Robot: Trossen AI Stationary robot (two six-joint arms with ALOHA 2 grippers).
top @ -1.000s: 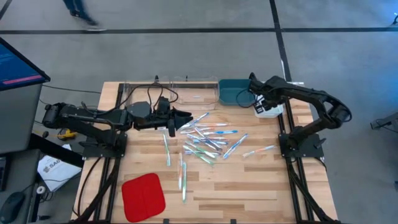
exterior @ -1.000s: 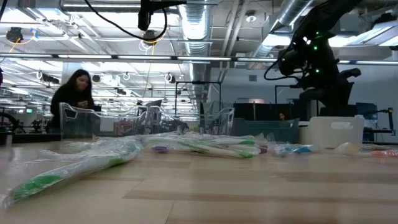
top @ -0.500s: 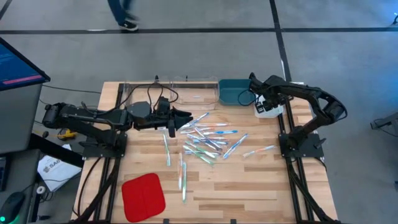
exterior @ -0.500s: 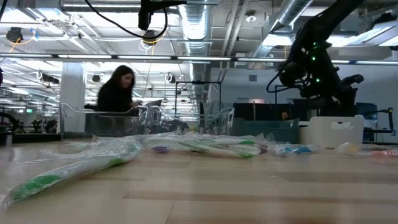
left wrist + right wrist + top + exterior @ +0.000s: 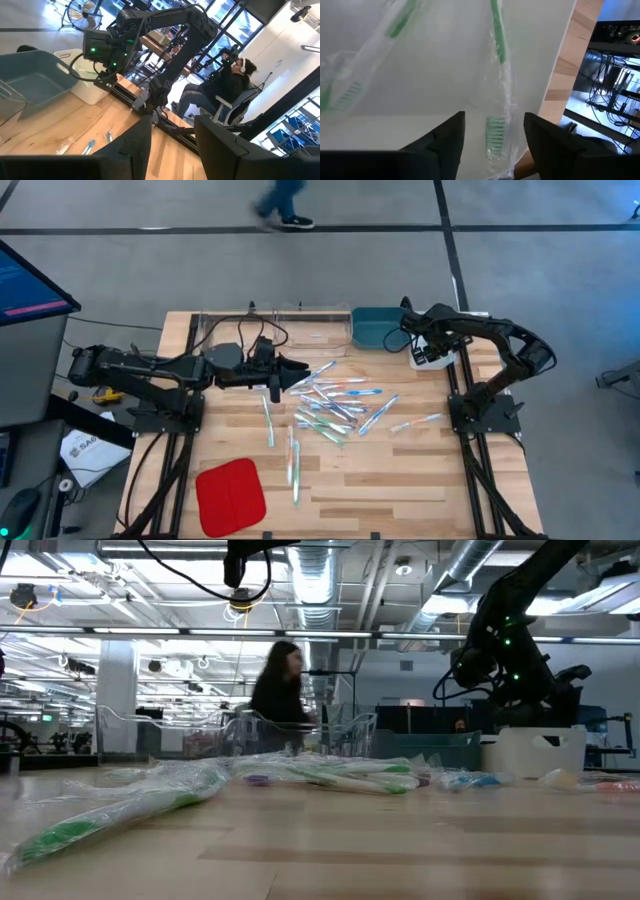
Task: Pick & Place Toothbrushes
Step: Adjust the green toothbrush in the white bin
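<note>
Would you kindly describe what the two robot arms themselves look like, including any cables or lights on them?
Both arms are dark, jointed tubes. The left arm carries looping black cables near its wrist. The right arm shows small green indicator lights. Each ends in two blunt dark fingers.

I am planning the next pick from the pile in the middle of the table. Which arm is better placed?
Probably the left: the left gripper is open beside the toothbrush pile, while the right gripper is over the white bin.
</note>
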